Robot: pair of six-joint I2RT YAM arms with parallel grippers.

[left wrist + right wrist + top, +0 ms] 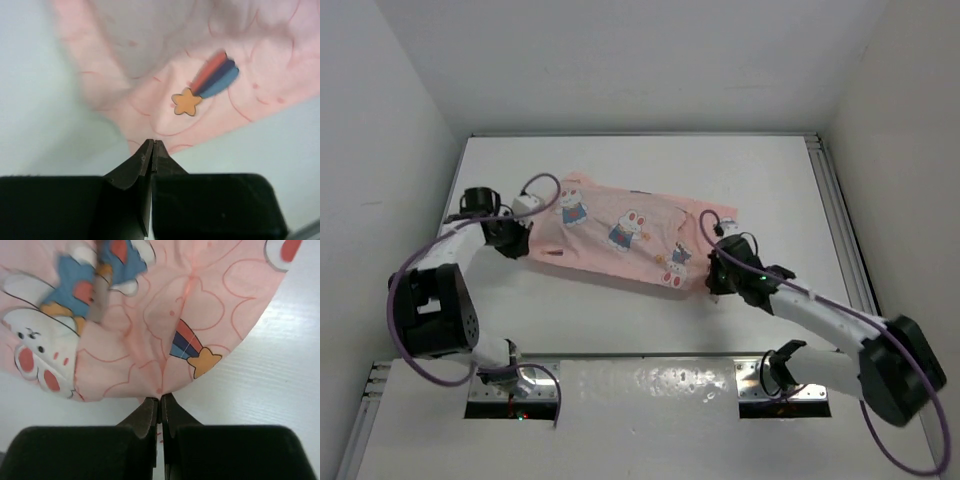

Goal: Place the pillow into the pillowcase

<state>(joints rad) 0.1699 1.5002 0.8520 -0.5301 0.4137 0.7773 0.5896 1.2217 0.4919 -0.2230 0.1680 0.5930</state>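
The pink rabbit-print pillowcase [620, 235] lies spread across the middle of the white table [620, 330]. The pillow shows in no view. My left gripper [523, 243] is at the pillowcase's left end. In the left wrist view its jaws [152, 144] are shut, their tips on the hem of the pillowcase [200, 60] below a star print. My right gripper [713, 283] is at the near right corner. In the right wrist view it [161, 399] is shut on the edge of the pillowcase [150, 315], and the cloth puckers into the tips.
White walls close in the table on the left, back and right. A metal rail [840, 220] runs along the right edge. A shiny plate [650, 385] sits between the arm bases at the near edge.
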